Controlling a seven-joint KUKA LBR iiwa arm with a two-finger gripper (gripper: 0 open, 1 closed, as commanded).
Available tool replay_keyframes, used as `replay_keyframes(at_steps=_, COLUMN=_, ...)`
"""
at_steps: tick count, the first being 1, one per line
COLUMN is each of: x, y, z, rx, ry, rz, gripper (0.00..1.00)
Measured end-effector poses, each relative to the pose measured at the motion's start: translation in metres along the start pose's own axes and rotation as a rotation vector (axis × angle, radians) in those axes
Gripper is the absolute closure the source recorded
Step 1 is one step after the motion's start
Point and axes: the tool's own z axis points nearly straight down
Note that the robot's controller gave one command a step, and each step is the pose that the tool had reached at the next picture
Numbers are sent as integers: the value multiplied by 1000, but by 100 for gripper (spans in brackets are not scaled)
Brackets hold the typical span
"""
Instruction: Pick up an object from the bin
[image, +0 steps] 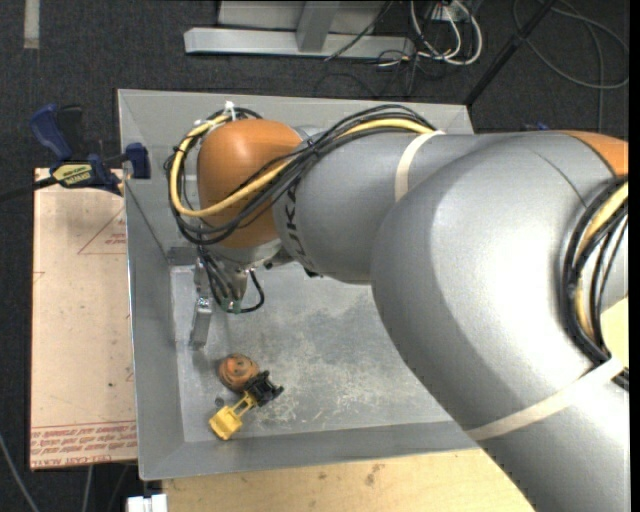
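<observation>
The arm (470, 260) comes in from the right and spans most of the grey metal bin (150, 350), its thick grey links covering the right and back part of the floor; at the wrist sits a rounded orange cover (240, 165), with yellow and black cables (190, 205) looped around it and hanging down beneath; below that cover the claw (201, 328) points down at the left side of the bin, close to the left wall, with its tip low over bare floor; whether the claw is open or closed I cannot tell, since its end shows as one slim grey shape against the grey metal, and nothing can be seen held in it

Two small things lie in the bin, both near the front left corner; the nearer one to the claw is a small round orange-brown thing (235, 370), a little toward the front and the right of the claw's tip and apart from it; just beside it, closer to the front wall, lies a yellow and black piece (243, 403), set on a slant, its yellow end toward the front left and its black end up beside the round thing; whether the two touch I cannot tell; the floor around them is scuffed, worn metal
</observation>
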Motion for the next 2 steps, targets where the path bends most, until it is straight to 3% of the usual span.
replay_keyframes(at_steps=1, x=20, y=-21, z=6, rx=-2, ry=-6, rz=-78, gripper=0)
replay_keyframes(at_steps=2, x=43, y=-72, z=7, rx=-4, ry=-4, rz=-55, gripper=0)
